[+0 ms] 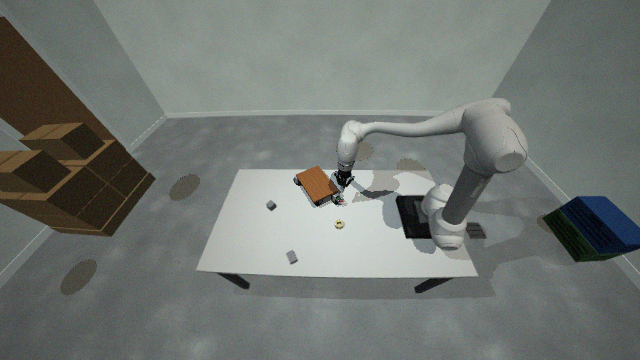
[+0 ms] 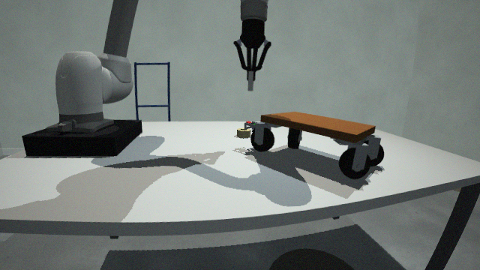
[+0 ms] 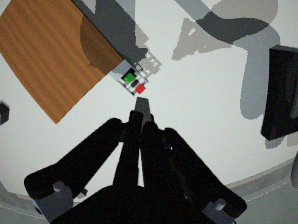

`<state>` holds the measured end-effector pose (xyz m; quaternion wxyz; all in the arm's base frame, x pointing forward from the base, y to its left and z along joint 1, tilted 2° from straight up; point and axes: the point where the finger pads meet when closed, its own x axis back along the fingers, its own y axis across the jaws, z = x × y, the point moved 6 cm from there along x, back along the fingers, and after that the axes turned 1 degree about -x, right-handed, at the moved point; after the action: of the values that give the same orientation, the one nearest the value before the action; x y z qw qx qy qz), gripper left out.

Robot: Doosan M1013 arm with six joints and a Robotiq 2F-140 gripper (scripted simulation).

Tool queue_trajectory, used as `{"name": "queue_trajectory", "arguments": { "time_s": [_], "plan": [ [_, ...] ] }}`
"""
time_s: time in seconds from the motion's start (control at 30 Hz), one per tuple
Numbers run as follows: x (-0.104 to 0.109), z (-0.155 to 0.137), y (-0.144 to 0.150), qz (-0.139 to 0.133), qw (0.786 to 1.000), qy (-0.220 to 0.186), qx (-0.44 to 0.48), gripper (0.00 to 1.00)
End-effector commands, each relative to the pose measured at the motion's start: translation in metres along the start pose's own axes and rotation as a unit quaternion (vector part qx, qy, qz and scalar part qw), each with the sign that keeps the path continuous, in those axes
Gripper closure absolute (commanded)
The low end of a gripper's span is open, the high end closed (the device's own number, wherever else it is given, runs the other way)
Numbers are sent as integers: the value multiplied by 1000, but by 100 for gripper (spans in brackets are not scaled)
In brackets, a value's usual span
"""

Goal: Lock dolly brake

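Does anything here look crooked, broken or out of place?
Nothing looks damaged. The dolly sits skewed to the table edges, all wheels down. The shut end effector hangs above its pedal, holding nothing.

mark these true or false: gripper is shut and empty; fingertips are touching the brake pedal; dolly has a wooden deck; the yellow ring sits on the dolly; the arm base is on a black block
1. The gripper is shut and holds nothing. True.
2. Its fingertips touch the brake pedal. False: they hang well above it, apart.
3. The dolly has a brown wooden deck on black casters. True.
4. The yellow ring sits on the dolly. False: it lies on the table beside the pedal end.
5. The arm stands on a black block. True.
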<state>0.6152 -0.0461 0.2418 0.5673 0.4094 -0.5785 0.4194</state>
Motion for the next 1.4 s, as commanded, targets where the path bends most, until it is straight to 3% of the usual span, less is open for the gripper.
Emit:
{"name": "queue_trajectory", "arguments": {
  "time_s": [0.0,0.13,0.2,0.23,0.33,0.47,0.7,0.77,0.8,0.9,1.27,1.33,1.37],
  "plan": [
    [-4,1,0,0,990,-7,139,100],
    [-9,0,0,1,966,-3,259,100],
    [-9,0,0,1,966,-3,259,100],
    [-11,0,0,2,939,-2,343,100],
    [-15,-1,0,2,913,2,409,100],
    [-20,-1,0,2,856,7,518,100],
    [-27,-2,1,0,725,14,688,100],
    [-27,-2,1,0,725,14,688,100],
    [-28,-2,1,-1,663,15,749,100],
    [-30,-2,1,-2,608,16,794,100],
    [-32,-1,0,5,318,1,948,100],
    [-32,-1,0,5,318,1,948,100],
    [-32,0,0,8,288,-5,958,100]
  ]
}}
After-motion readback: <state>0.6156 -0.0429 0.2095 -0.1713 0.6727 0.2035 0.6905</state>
